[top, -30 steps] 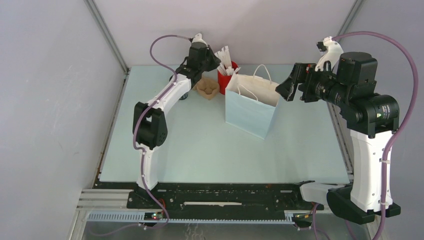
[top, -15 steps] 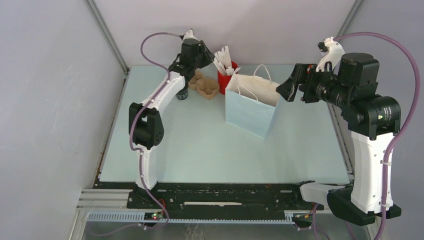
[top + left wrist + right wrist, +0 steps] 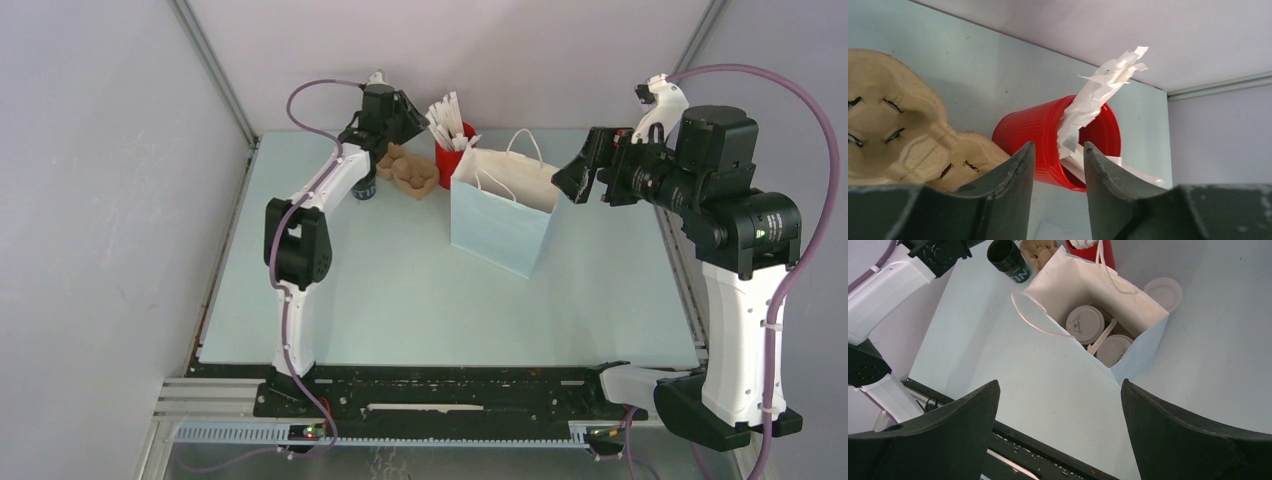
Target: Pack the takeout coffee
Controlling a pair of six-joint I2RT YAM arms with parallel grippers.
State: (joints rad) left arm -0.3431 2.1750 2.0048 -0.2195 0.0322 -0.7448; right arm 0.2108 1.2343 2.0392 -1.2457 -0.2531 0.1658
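1. Two takeout coffees (image 3: pixel 1085 324) stand inside the paper bag (image 3: pixel 1063 285), in the upper centre of the right wrist view. The lower-right cup (image 3: pixel 1114 350) is close beside its neighbour; whether they touch I cannot tell.
2. Both are upright, with their white lids facing the bag's mouth, so each cup's long axis runs vertically, toward the camera above. That looks deliberate — lid-up keeps the drink from leaking.
3. The bag stands on the desk (image 3: pixel 1048 405) with its mouth open upward and its handles hanging loose, which leaves a free drop from above.
4. The right pincer (image 3: pixel 1059 384) hangs above the bag, fingers spread wide and holding nothing. It looks more like waiting than reaching.
5. The left pincer (image 3: pixel 1057 150) is at the upper left of the top view, its fingers partly apart with nothing between them. Through the gap shows the red cup (image 3: pixel 1033 130), stuffed with paper-wrapped sticks (image 3: pixel 1098 90) — straws or the like, I judge. The pulp cup carrier (image 3: pixel 898 125) lies just beside it, to the left in that view.
6. A lidless black cup (image 3: pixel 1007 260) and a loose white lid (image 3: pixel 1163 292) sit on the desk outside the bag, on opposite sides of it.
7. With the coffees bagged, the packing seems largely done, and only extras may be left.
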